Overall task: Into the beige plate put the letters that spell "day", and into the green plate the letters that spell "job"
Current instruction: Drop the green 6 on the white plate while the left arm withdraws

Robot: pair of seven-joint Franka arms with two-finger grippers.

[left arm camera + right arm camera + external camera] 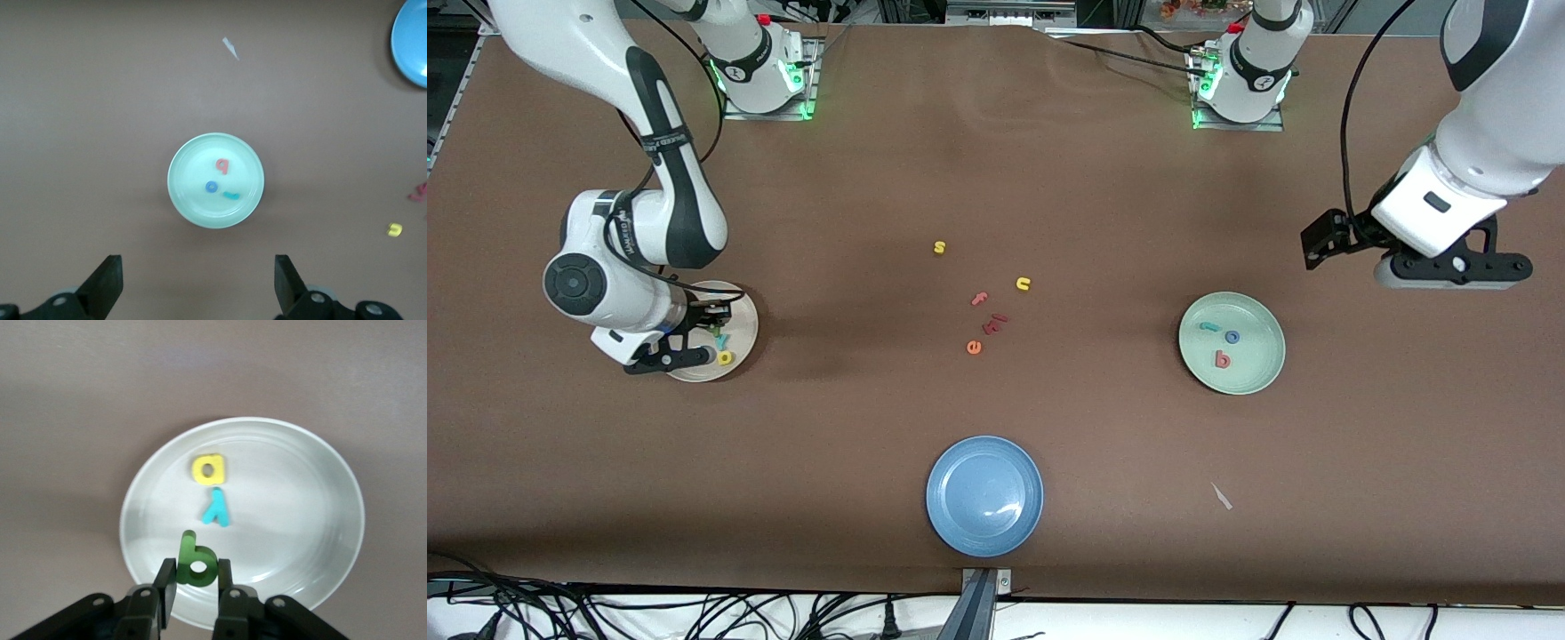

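Note:
My right gripper (195, 577) hangs low over the beige plate (333, 467) at the right arm's end of the table, opening around the dark green looped letter (195, 563), which stands upright between the fingers. In the plate lie the yellow looped letter (209, 468) and the teal "y" (217, 507). The green plate (1254, 378) at the left arm's end holds the teal "j" (1208, 327), the blue "o" (1232, 336) and the red "b" (1222, 359). My left gripper (198, 280) waits open and empty in the air beside the green plate (193, 200).
A blue plate (984, 496) stands near the table's front edge, in the middle. Loose letters lie mid-table: a yellow "s" (939, 248), a yellow "u" (1023, 284), a pink "f" (979, 299), a red piece (996, 322) and an orange "e" (974, 348). A white scrap (1221, 496) lies nearer the camera than the green plate.

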